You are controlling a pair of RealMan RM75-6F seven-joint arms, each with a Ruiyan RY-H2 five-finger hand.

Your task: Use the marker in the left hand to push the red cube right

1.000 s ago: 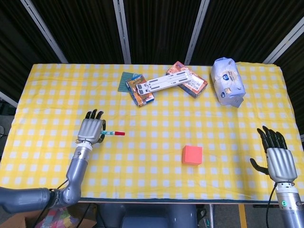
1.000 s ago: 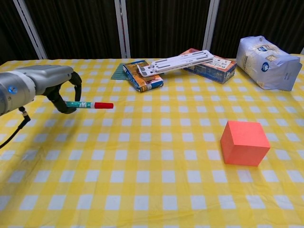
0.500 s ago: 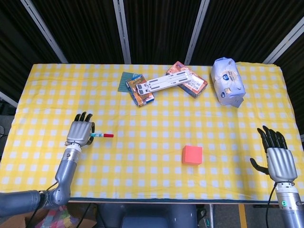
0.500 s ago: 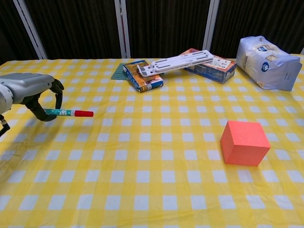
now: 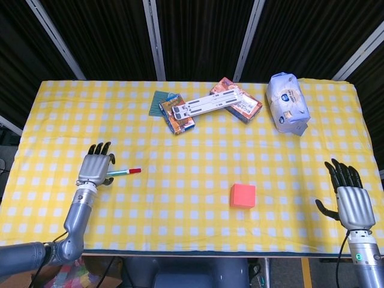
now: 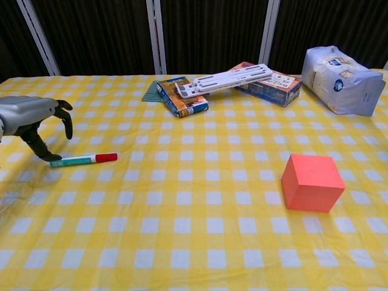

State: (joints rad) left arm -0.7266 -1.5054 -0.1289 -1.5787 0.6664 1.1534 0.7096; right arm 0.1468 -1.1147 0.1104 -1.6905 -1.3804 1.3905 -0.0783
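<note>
Marker (image 6: 83, 159): lies flat on the yellow checked table (image 6: 194, 242), well left of the red cube (image 6: 313, 182), red cap pointing toward the cube.
Left hand (image 6: 33, 121): over the marker's green tail end, fingers apart and arched; a fingertip looks to be at or just beside the barrel, but nothing is clamped on it (it reads as loose, not gripped).
Right hand (image 5: 351, 201): well right of the cube near the table's front edge, fingers spread, holding nothing.
Red cube: sits alone on the cloth, nearer the front edge than the marker, well apart from both hands.
Clutter: boxes (image 5: 177, 114), a white slotted rack (image 5: 207, 104) and a white bag (image 5: 288, 110) lie far behind the cube.
Handling, marker: probably light, stiff, smooth and prone to roll; best taken around mid-barrel so the cap end projects as the pusher.
Handling, cube: looks light and foam-like; push low on its left face or it may pivot.
</note>
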